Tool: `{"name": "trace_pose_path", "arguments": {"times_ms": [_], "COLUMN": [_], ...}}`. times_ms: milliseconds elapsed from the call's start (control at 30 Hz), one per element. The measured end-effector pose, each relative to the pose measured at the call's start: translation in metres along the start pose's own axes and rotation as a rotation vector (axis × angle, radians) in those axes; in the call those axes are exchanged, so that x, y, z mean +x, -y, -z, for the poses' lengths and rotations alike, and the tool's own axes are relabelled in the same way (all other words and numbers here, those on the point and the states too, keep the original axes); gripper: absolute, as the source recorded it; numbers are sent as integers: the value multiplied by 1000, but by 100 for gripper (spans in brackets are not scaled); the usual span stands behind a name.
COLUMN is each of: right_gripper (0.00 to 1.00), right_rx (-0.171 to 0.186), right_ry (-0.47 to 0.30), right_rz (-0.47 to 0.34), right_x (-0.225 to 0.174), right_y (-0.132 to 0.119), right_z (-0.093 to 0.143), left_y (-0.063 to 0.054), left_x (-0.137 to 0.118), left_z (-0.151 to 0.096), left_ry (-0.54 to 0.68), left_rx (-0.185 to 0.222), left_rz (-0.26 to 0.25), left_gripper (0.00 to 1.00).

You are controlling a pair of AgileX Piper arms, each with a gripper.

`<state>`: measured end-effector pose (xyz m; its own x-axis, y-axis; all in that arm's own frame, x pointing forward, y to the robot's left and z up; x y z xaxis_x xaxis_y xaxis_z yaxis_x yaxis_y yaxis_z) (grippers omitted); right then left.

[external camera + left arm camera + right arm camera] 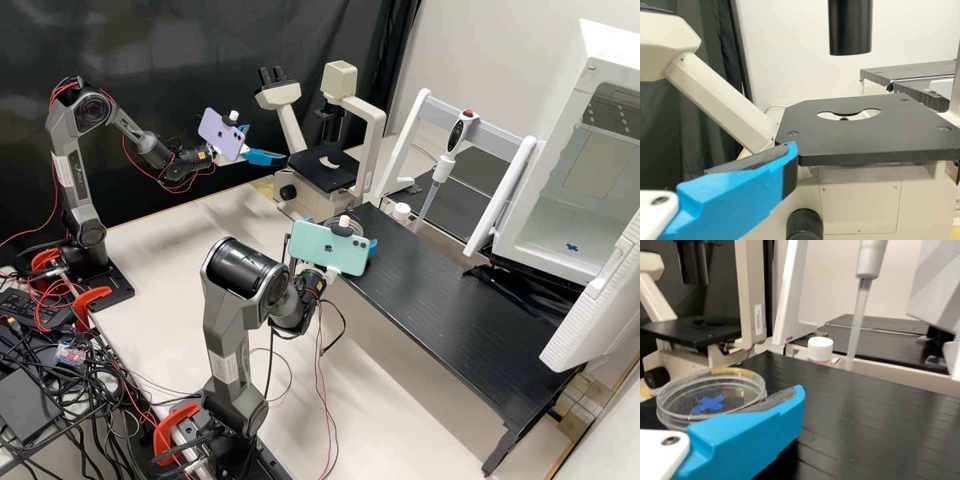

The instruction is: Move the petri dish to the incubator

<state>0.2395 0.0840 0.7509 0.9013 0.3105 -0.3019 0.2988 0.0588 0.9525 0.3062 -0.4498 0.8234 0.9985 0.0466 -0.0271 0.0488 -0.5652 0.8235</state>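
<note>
Progress: delivery outstanding. The incubator [567, 107], well apart from the microscope [307, 197], stands open; the dish is not inside. The left gripper [263, 148], just beside the microscope, is open and empty. The right gripper [752, 435], near the microscope, is at the dish [710, 402]; it is open and does not grip it. The dish sits near the microscope, at the shelf's end. Remaining, in my judgement: secure, carry, set down.

Materials: incubator white, box-shaped. Microscope smooth, beige, with a flat matt black stage [865, 140]. Shelf [453, 287] black, finely ribbed, long. Dish clear, round, shallow, its rim part yellow, with a blue cross-shaped mark [708, 404] visible.
</note>
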Motion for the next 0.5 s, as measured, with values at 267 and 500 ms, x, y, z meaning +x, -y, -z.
{"name": "trace_pose_path", "arguments": {"times_ms": [267,500], "right_gripper": [0,0], "right_rx": [-17,-17], "right_ry": [12,17], "right_rz": [23,28], "right_x": [12,17], "right_y": [5,6], "right_z": [-5,-7], "left_y": [0,0], "left_x": [0,0], "left_z": [0,0], "left_ry": [0,0], "left_rx": [0,0], "left_rz": [0,0], "left_gripper": [100,100]}}
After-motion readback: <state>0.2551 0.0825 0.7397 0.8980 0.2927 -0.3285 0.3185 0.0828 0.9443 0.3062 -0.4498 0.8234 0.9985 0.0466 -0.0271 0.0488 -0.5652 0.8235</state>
